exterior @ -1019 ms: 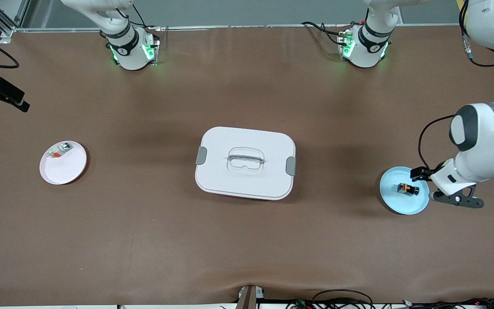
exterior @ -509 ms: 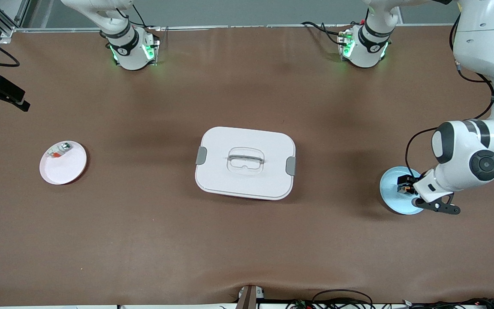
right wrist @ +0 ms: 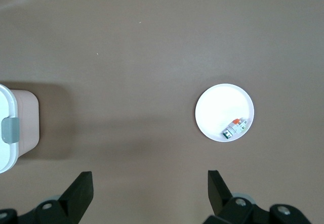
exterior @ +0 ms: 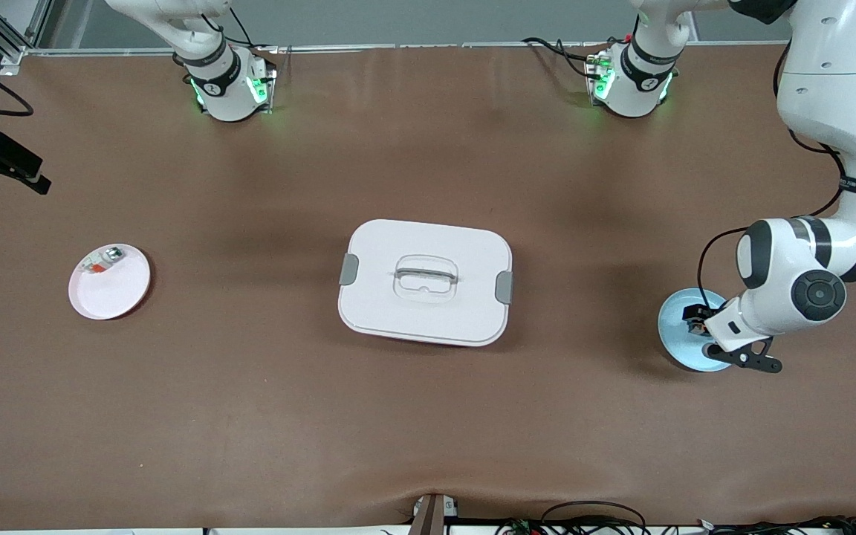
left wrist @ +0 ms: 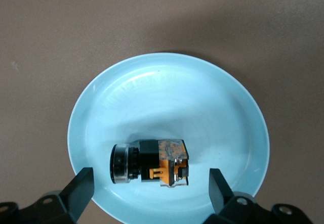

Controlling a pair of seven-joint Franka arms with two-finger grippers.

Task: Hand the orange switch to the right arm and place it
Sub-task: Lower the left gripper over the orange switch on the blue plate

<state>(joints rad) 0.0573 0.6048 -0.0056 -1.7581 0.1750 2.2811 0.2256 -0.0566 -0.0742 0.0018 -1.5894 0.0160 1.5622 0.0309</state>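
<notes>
Front view: the small black blocky orange switch (exterior: 693,316) lies in a pale blue round plate (exterior: 677,343) at the left arm's end of the brown table (exterior: 428,416). The left claw (exterior: 699,318) hangs right over it, largely hidden under its own white wrist. A white lidded rectangular box (exterior: 425,281) sits mid-table, and a white round plate (exterior: 112,288) holding a small clear-silver part (exterior: 103,261) lies toward the right arm's end. The right claw is in sight at the left edge here; that arm waits.

Left wrist view: the left claw (left wrist: 151,186) is spread wide and empty, a finger (left wrist: 81,189) on either side of the orange switch (left wrist: 150,162). The switch lies on its side, its long axis running from finger to finger, round black barrel toward one, orange-marked block toward the other. Closing would likely pinch it end to end.

Right wrist view: the right claw (right wrist: 150,187) is open and empty, high over bare table.
</notes>
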